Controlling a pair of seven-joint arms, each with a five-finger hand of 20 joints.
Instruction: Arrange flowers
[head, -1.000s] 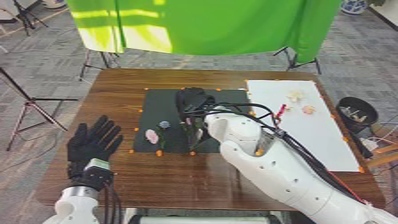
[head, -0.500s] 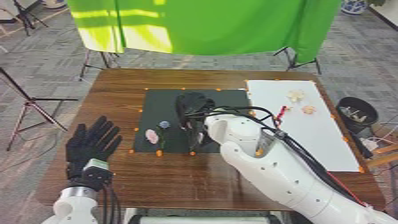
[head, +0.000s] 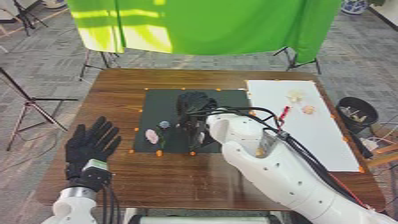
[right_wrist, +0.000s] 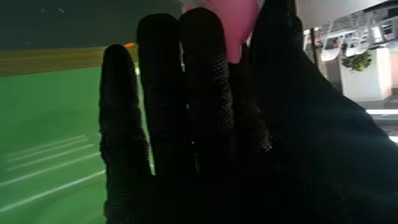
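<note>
Right hand (head: 194, 102) above the dark mat (head: 161, 106) (pink flower (right_wrist: 234, 24) in its grasp), well inside the table's (head: 117, 90) edges.

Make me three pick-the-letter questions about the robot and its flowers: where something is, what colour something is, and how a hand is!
1. Where is the small blue flower?
A. On the white sheet
B. On the dark mat
C. On the floor

2. What colour is the thing between the right hand's fingers and thumb?
A. Pink
B. Yellow
C. Blue

3. How are the left hand's fingers?
A. Curled into a fist
B. Wrapped round a cup
C. Straight

1: B, since the head view shows the blue flower lying on the dark mat.
2: A, since the right wrist view shows pink there.
3: C, since the head view shows the left hand's fingers stretched out.
</note>
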